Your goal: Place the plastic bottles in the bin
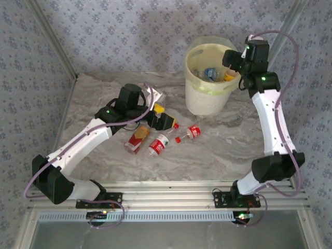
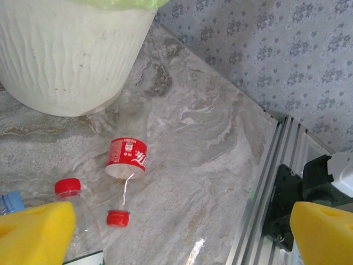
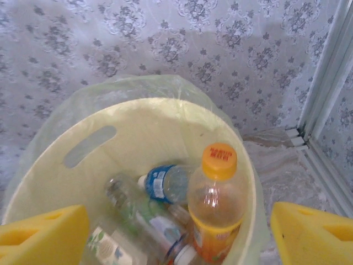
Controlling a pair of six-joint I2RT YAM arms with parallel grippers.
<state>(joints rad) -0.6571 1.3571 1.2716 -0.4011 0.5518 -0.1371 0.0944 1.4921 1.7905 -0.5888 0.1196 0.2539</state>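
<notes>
While the right end effector (image 1: 232,67) hangs over the 3 o'clock rim of the bin (image 1: 205,101), its yellow fingers (image 3: 41,234) stand spread wide with nothing between them. Inside the lined bin lie several plastic bottles (image 3: 135,218). An orange-capped bottle (image 3: 218,210) stands against the wall at 3 o'clock, with a blue-labelled bottle (image 3: 164,185) just beside it and others (partly hidden) lower down. The bin stands at about 1 o'clock on the marbled worktop (image 1: 228,150).

The left end effector (image 1: 167,117) is well above the worktop's middle, its jaws wide apart and empty. Three bottles lie on the worktop at the bin's 7 o'clock. The nearest is a crushed red-labelled bottle (image 1: 193,132), whose red cap (image 1: 178,139) is on its clear neck, which shows a thin white glint. Further out are a red-capped bottle (image 1: 158,145) and a flattened bottle (image 1: 137,139) beside the left arm.
</notes>
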